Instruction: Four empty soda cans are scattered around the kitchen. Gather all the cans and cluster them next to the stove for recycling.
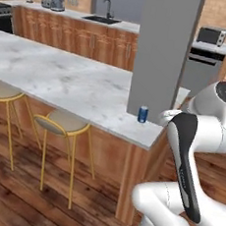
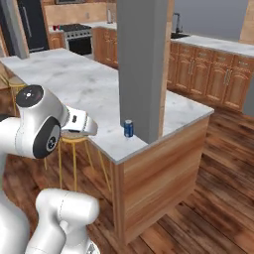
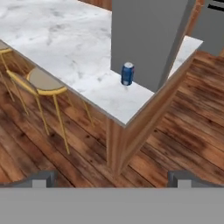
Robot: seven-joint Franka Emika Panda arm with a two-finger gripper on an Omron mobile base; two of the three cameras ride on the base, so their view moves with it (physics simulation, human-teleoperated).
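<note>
One blue soda can point(image 1: 143, 114) stands upright on the marble island counter point(image 1: 64, 80), close to its corner and right against the foot of a grey pillar point(image 1: 161, 51). It shows again as the soda can point(image 2: 128, 128) and, in the hand view, as the soda can point(image 3: 127, 73) ahead. My gripper point(image 3: 113, 179) hangs in the air off the island's corner, well short of the can. It is open, fingertips point(image 3: 43, 178) far apart, with nothing between them. The stove point(image 2: 74, 31) is far back against the wall, seen also as the stove point(image 1: 3, 14) at the left edge.
At least three yellow-legged bar stools point(image 1: 62, 124) stand along the island's near side, over a wooden floor point(image 3: 175, 131). The back counter holds a sink point(image 1: 101, 19) and a toaster point(image 1: 57, 1). A toaster oven point(image 1: 212, 35) sits above a steel dishwasher point(image 1: 201, 70).
</note>
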